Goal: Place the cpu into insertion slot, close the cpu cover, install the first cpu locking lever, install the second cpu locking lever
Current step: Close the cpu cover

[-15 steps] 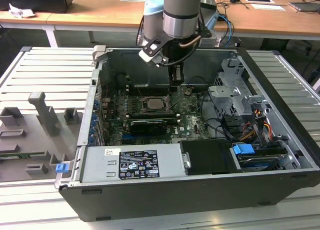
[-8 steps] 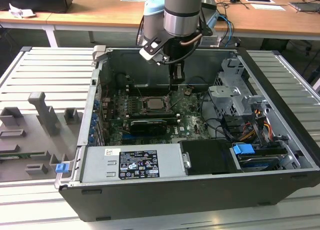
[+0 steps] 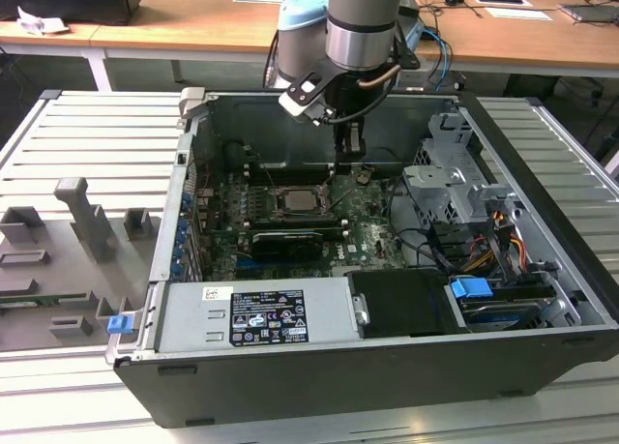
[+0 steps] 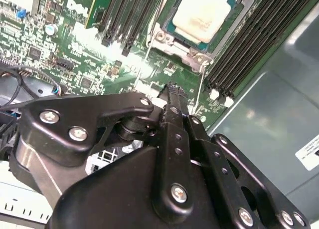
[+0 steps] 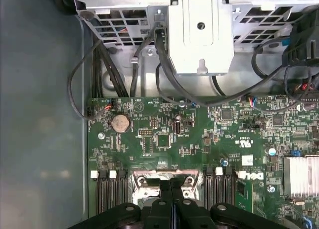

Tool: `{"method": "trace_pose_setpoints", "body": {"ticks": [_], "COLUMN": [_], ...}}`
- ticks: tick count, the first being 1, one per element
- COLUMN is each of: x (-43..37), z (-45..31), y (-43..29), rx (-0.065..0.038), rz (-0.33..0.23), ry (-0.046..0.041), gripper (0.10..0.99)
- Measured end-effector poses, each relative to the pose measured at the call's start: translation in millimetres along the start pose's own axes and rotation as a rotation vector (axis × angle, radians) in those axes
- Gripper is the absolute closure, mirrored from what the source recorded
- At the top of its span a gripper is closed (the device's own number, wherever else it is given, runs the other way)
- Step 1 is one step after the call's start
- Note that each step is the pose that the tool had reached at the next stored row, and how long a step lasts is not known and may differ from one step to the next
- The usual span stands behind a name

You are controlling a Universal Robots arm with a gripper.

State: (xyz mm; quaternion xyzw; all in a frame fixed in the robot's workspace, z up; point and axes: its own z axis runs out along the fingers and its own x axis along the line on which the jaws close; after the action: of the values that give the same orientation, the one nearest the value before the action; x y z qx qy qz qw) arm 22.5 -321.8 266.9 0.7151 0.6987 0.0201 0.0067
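The cpu [image 4: 202, 14], a pale silver square chip, lies in the insertion slot [image 3: 300, 200] on the green board inside the open computer case. The cpu cover [image 4: 172, 45], a silver frame, lies flat around the chip. Two thin wire locking levers [image 4: 200, 87] stick up and out from the socket, one right beside my fingertips. My gripper [image 4: 172, 89] hangs just above the board at the socket's edge, also seen in the exterior view [image 3: 350, 165] and the first wrist view [image 5: 172, 189]. Its black fingers are pressed together with nothing visible between them.
Long black memory slots [image 4: 249, 44] flank the socket on both sides. A long black card [image 3: 285, 243] lies nearer the case front. A metal drive cage [image 3: 450, 188] with cables [image 5: 164, 79] stands at the exterior view's right. A power supply [image 3: 256, 313] fills the front.
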Motion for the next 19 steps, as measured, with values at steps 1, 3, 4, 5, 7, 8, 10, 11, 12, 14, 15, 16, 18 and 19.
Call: {"method": "trace_pose_setpoints", "body": {"ticks": [1,3,4,5,7,8,10,11,12,14,15,16,18,19], "x": [0.1,0.3,0.3,0.5,0.8,0.9,0.9,0.9,0.9,0.8,0.8,0.8,0.7,0.7], "z": [0.1,0.4,0.5,0.8,1.8,2.4,5.4,8.8,12.1,13.7,14.2,14.3,14.3,14.3], "y": [3.9,12.0,15.3,22.0,29.3,30.7,33.1,34.0,33.8,32.9,32.0,31.0,29.5,27.9], "rx": [0.002,0.005,0.007,0.010,0.013,0.014,0.015,0.017,0.017,0.018,0.018,0.018,0.018,0.018], "rz": [0.000,0.000,0.000,0.000,0.000,0.000,0.000,0.000,0.000,-0.002,-0.002,-0.003,-0.003,-0.003], "ry": [-0.0001,-0.0002,-0.0003,-0.0003,-0.0003,-0.0004,-0.0004,-0.0004,0.0000,0.0002,0.0001,0.0001,-0.0001,0.0002], "gripper": [0.980,0.980,0.980,0.980,0.980,0.980,0.980,0.980,0.980,0.980,0.980,0.980,0.980,0.980]}}
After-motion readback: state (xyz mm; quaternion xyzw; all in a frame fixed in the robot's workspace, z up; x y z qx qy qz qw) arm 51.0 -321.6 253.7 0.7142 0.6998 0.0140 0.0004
